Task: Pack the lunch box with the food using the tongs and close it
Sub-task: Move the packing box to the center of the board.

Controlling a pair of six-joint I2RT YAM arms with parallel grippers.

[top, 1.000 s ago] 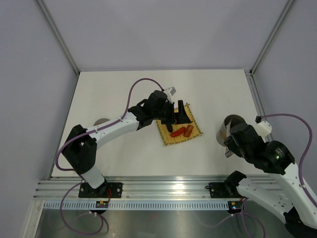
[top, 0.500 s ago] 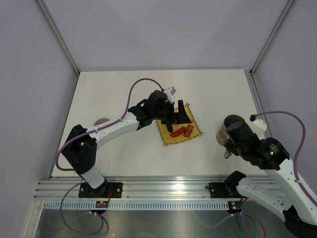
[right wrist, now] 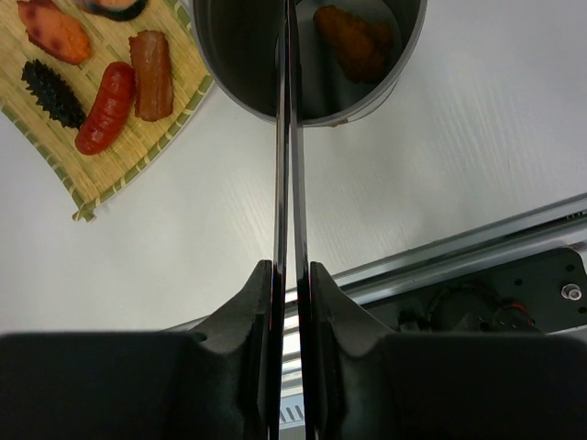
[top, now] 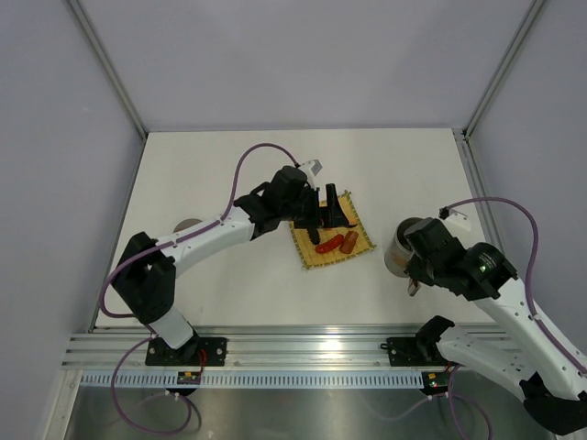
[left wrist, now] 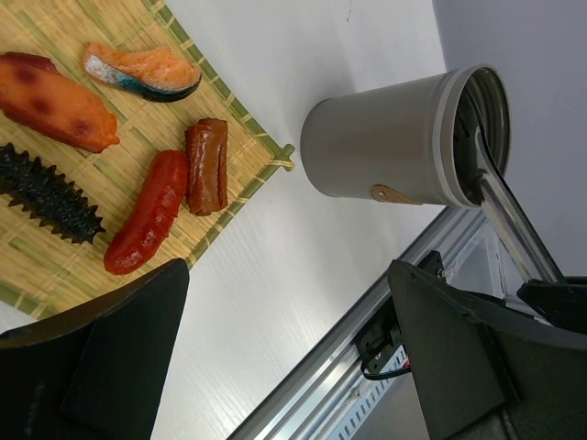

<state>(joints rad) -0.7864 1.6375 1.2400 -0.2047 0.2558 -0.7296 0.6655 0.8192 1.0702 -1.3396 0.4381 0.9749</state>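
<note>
Stillness on the left: left pincer [top: 328, 209] released, fingers spread wide, poised over the yellow mat [top: 312, 257] exactly as a second ago. Same for the food [left wrist: 151, 220] on the mat: five pieces, orange, salmon-pink, brown, red and spiky black, all in the same spots. Further right, movement: lunch box [top: 396, 252] upright on the tabletop [top: 229, 165], now closer to the mat's right corner than a second earlier, though not touching it. Leftward swing of the right arm [top: 486, 275] along with it. Right pincer [right wrist: 292, 268] clenched on the tongs [right wrist: 286, 137], the two silver arms squeezed almost together, their far ends down inside the lunch box, near one orange-brown fried piece [right wrist: 353, 41] in there.

Hard to read, left to right: round grey lid [top: 186, 225] mostly under the left arm [top: 211, 234], only a sliver visible. Far part of the mat covered by the left pincer from above. Lunch box mouth and right side masked by the right arm in the overhead view. Tips of the tongs lost against the dark reflective wall, so no telling whether touching the fried piece.
</note>
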